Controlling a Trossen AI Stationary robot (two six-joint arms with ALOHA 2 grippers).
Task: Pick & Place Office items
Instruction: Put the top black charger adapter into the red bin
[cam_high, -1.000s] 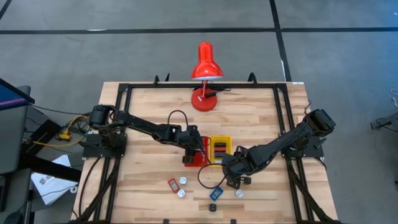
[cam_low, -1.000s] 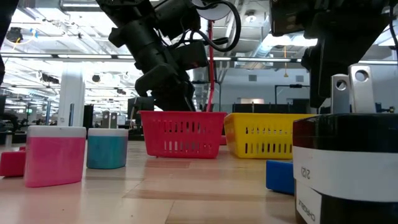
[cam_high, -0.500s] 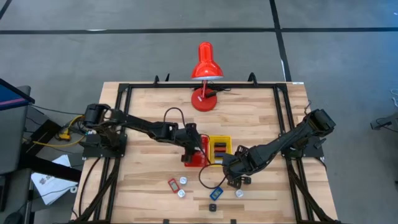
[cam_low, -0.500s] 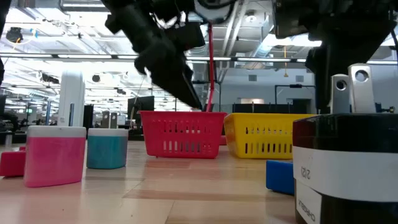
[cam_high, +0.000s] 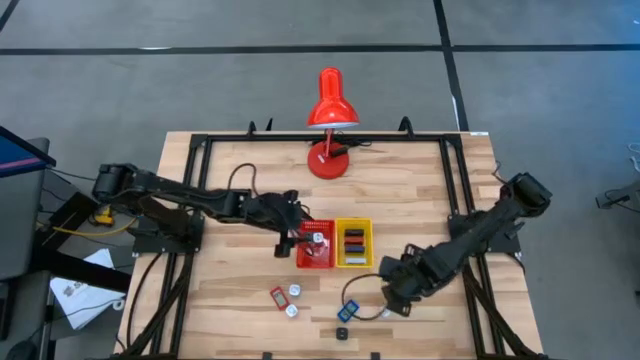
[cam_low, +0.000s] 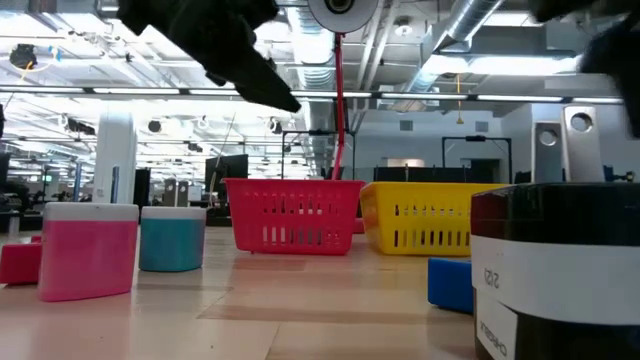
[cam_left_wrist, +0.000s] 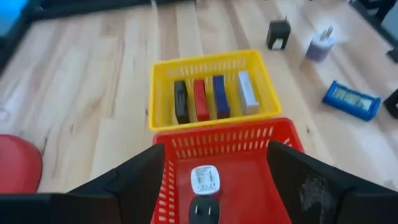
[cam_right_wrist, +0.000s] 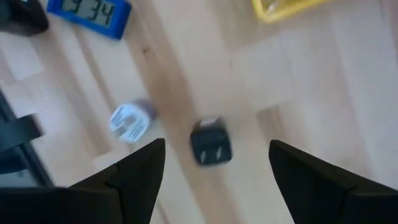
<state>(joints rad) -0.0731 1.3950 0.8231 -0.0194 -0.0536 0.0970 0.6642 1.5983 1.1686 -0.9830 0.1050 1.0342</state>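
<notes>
Your left gripper (cam_high: 285, 240) hung just beside the red tray (cam_high: 303, 262), on its left side, with its fingers (cam_left_wrist: 140, 180) spread wide and nothing between them. In the red tray lay a white plug (cam_left_wrist: 204, 180) and a black plug (cam_left_wrist: 204, 211). Next to it, touching, the yellow tray (cam_left_wrist: 163, 73) held four flat pieces in a row: black (cam_left_wrist: 180, 101), red (cam_left_wrist: 200, 99), blue (cam_left_wrist: 220, 97) and grey (cam_left_wrist: 247, 92). Your right gripper (cam_high: 392, 296) hung over the front of the worktop (cam_high: 240, 170), right of the trays. Its fingers (cam_right_wrist: 134, 177) were spread wide and held nothing. Under it lay a black plug (cam_right_wrist: 211, 142) and a white knob (cam_right_wrist: 130, 121), near each other but apart, and a blue clock (cam_right_wrist: 91, 14) a bit farther off. More small pieces lay on the worktop in front of the red tray: a red one (cam_high: 277, 296) and two white ones (cam_high: 295, 290). The red lamp (cam_high: 331, 120) stood at the back.
</notes>
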